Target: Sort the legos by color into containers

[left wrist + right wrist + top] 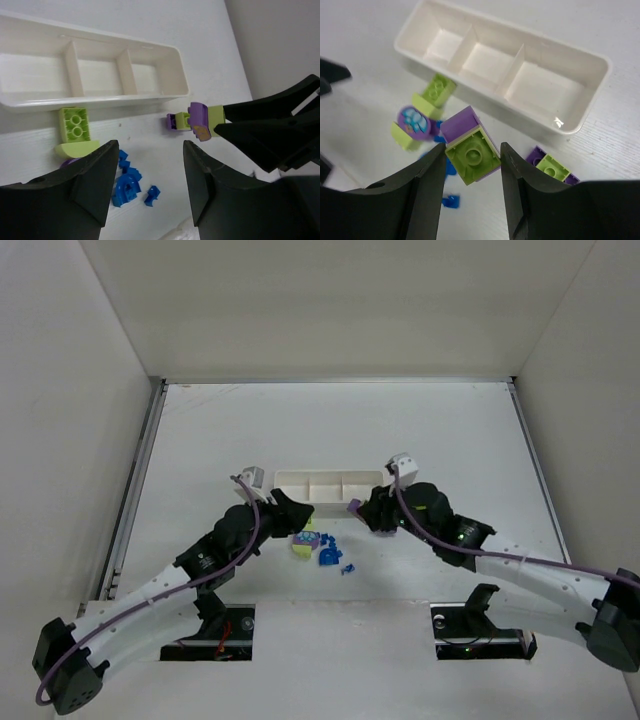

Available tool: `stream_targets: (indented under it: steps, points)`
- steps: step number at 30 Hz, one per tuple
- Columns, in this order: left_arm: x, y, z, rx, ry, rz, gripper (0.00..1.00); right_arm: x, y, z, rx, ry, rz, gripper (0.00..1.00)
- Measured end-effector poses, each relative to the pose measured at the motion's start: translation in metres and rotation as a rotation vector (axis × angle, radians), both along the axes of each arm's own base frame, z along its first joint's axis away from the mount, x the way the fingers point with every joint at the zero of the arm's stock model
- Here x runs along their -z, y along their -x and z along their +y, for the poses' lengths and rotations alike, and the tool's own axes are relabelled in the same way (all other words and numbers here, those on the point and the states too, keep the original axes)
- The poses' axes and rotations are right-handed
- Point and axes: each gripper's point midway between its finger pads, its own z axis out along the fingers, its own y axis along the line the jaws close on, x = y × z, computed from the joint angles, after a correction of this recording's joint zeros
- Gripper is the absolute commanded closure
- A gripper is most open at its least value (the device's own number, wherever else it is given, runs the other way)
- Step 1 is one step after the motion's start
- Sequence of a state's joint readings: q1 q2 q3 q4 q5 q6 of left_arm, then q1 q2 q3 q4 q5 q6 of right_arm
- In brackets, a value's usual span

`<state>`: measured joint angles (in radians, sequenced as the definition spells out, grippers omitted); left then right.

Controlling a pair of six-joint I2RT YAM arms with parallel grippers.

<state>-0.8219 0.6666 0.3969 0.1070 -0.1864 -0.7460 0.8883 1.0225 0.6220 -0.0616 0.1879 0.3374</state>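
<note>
The white three-compartment tray [325, 485] lies ahead of both arms, and all three compartments look empty in the wrist views [95, 75] [500, 65]. My right gripper [362, 510] [472, 146] is shut on a purple-and-lime stacked brick [470, 147] [202, 120], held well above the table near the tray's right end. My left gripper [298, 512] [150, 170] is open and empty over the loose pile. The pile has a lime brick [75, 125], blue pieces [125, 182] [328, 555] and a purple round piece [414, 121]. A small purple-and-lime piece [550, 167] [179, 121] lies on the table under the right gripper.
White walls enclose the table on the left, back and right. A small blue bit [347, 568] lies apart at the near right of the pile. The two grippers face each other closely in front of the tray.
</note>
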Motion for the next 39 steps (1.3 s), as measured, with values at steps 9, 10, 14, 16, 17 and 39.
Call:
stream_targets:
  steps: [9,10,14,16,17,39]
  points:
    - [-0.042,0.0,-0.037,0.074,0.215,-0.06,0.36,-0.039,-0.015,0.007,0.128,-0.439,0.112,0.72]
    - [-0.048,0.0,-0.041,0.083,0.238,-0.073,0.34,-0.043,-0.016,0.012,0.128,-0.485,0.132,0.72]
    - [-0.062,0.004,-0.052,0.114,0.307,-0.12,0.29,-0.056,-0.025,0.024,0.141,-0.647,0.21,0.72]
    - [-0.064,0.004,-0.055,0.12,0.322,-0.13,0.29,-0.06,-0.028,0.028,0.147,-0.72,0.254,0.72]
    - [-0.065,0.003,-0.056,0.121,0.326,-0.133,0.29,-0.063,-0.029,0.03,0.148,-0.754,0.271,0.72]
    - [-0.057,-0.019,-0.06,0.084,0.339,-0.155,0.37,-0.103,-0.025,0.038,0.1,-1.197,0.45,0.71]
